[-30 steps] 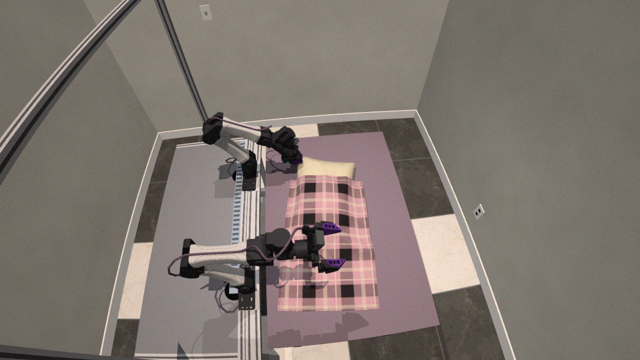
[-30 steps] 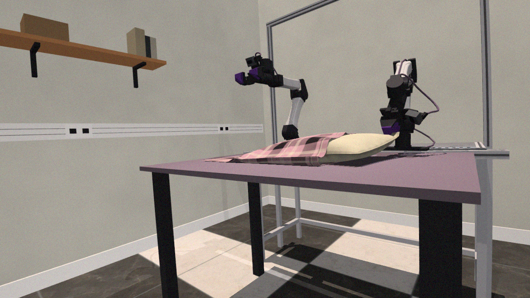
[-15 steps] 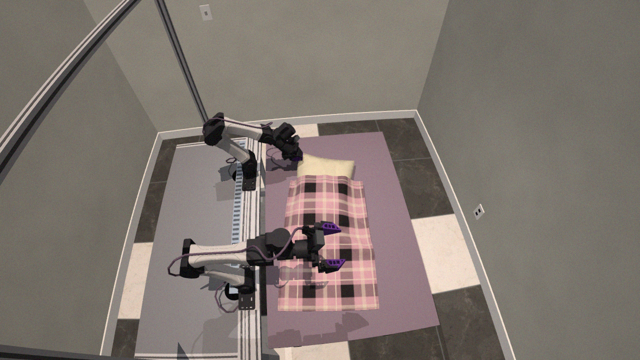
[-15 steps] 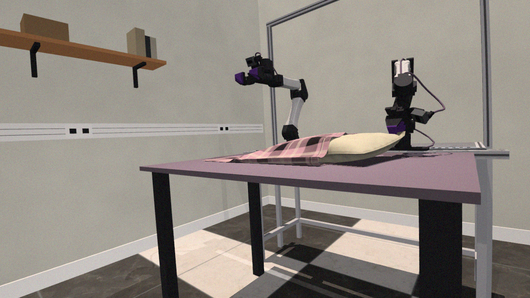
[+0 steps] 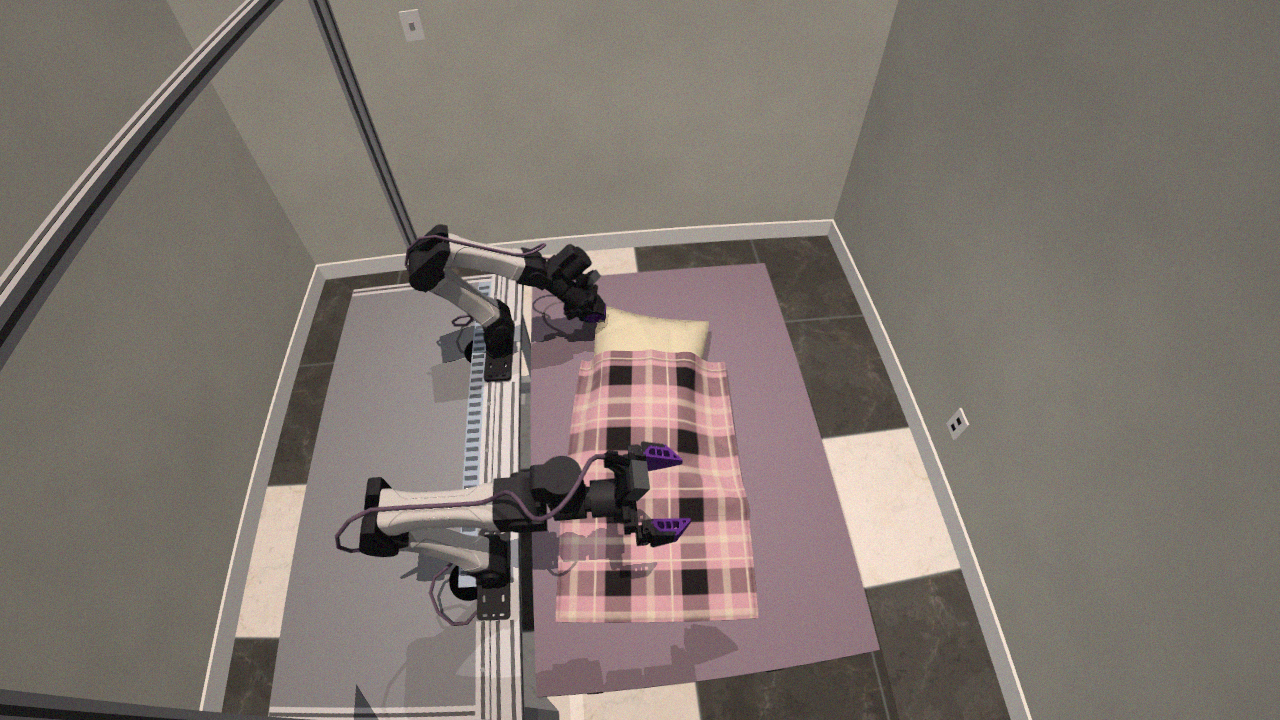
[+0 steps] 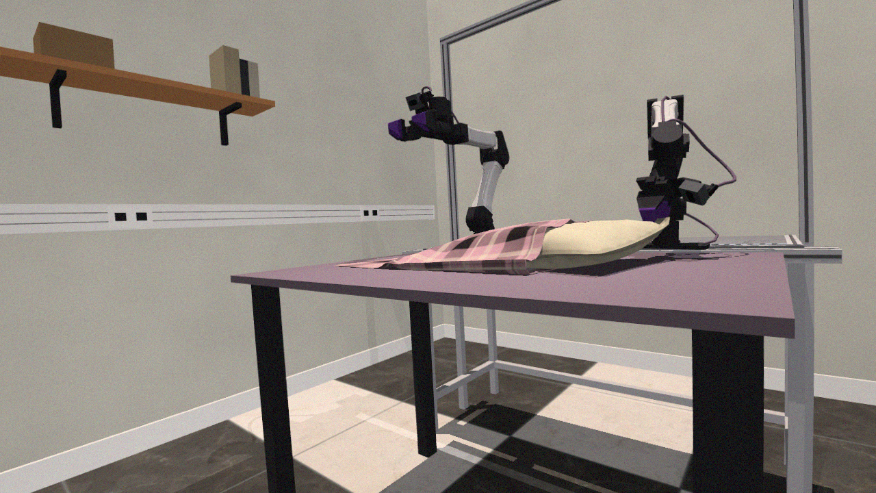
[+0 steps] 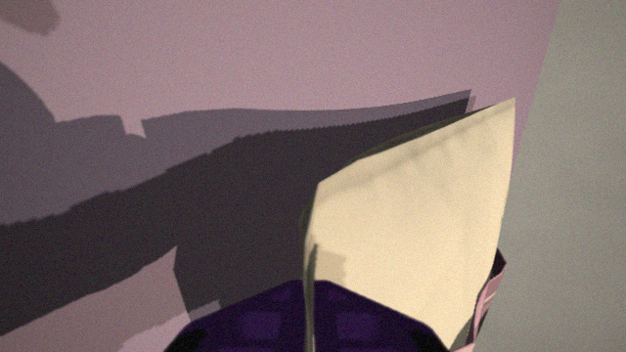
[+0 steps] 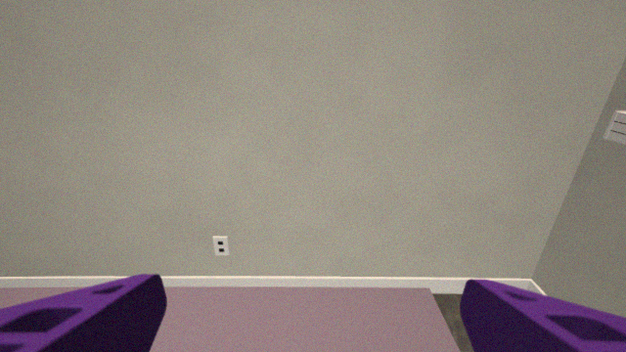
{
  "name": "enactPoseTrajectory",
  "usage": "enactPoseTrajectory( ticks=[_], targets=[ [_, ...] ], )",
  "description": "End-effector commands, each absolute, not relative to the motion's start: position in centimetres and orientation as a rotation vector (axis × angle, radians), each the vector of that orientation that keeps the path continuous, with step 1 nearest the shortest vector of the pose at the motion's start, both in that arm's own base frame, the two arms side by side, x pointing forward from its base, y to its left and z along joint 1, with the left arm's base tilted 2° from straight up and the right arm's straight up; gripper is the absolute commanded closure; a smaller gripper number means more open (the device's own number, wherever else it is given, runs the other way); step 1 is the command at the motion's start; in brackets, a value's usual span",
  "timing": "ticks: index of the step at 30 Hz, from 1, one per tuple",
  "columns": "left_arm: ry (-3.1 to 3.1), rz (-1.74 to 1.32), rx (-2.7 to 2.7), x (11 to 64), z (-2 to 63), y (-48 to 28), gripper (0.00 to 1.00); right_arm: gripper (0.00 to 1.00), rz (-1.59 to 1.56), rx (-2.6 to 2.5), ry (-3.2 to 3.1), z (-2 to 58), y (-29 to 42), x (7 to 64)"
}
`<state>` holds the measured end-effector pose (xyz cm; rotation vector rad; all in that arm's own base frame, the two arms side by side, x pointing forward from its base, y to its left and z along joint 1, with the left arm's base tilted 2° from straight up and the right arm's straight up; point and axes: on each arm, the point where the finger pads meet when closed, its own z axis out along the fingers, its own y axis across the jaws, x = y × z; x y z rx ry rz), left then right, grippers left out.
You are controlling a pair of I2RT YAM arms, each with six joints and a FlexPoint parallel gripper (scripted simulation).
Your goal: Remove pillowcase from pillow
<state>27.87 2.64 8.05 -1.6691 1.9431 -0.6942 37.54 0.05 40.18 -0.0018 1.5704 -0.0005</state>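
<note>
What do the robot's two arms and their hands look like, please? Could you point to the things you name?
Both arms have off-white link segments joined by black housings, with a thin mauve cable looping along each. The left hand [image 5: 597, 315] [image 6: 655, 212] [image 7: 309, 292] and right hand [image 5: 682, 493] [image 6: 408, 127] [image 8: 313, 289] are black with purple fingers; the right's are tapered and pierced by dark cut-outs.

Left fingers [image 5: 597, 315] [image 6: 655, 211] apparently pinched shut, right fingers [image 5: 673, 490] [image 6: 408, 124] spread wide.
</note>
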Motion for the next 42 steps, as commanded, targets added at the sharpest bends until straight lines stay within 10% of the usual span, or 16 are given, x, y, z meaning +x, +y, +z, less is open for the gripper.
enactPoseTrajectory(
  ticks=[1, 42],
  targets=[
    [1.919, -0.721, -1.618, 29.2, 9.6, 3.6, 1.00, 0.00, 0.015, -0.004, 1.555, 41.2, 0.3, 37.5],
    [1.915, -0.678, -1.651, 30.3, 9.4, 12.2, 1.00, 0.00, 0.015, -0.004, 1.555, 41.2, 0.3, 37.5]
  ],
)
